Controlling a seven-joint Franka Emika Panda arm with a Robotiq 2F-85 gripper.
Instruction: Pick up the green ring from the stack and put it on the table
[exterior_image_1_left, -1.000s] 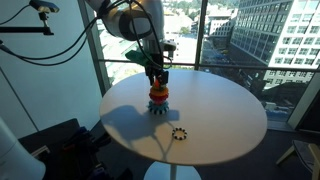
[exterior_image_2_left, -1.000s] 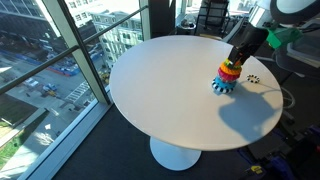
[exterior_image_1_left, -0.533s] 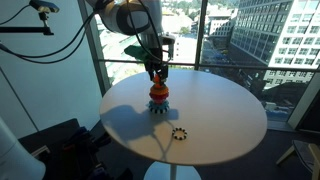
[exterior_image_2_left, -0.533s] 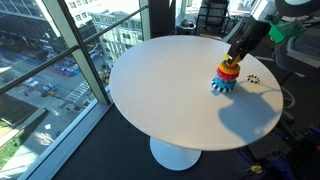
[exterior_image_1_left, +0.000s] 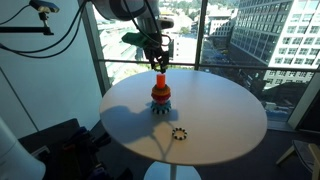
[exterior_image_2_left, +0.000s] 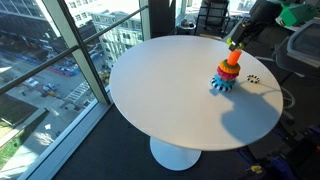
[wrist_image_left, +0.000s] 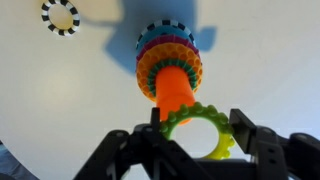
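Observation:
My gripper (wrist_image_left: 198, 127) is shut on the green ring (wrist_image_left: 200, 111), a yellowish-green cogged ring, and holds it in the air just above the stack's orange peg. The stack (wrist_image_left: 168, 65) stands below it with orange, red and blue cogged rings. In both exterior views the gripper (exterior_image_1_left: 158, 62) (exterior_image_2_left: 236, 42) hovers over the stack (exterior_image_1_left: 160, 97) (exterior_image_2_left: 228, 72), which stands on the round white table (exterior_image_1_left: 215, 125) (exterior_image_2_left: 160, 90). The held ring can be made out in the second.
A pale ring with dark dots (exterior_image_1_left: 179, 133) (exterior_image_2_left: 254, 80) (wrist_image_left: 60, 15) lies flat on the table a short way from the stack. Tall windows stand beyond the table. Chairs and cables are around it.
The gripper has risen from the stack, lifting the green ring up off the orange peg. The stack's top is now exposed.

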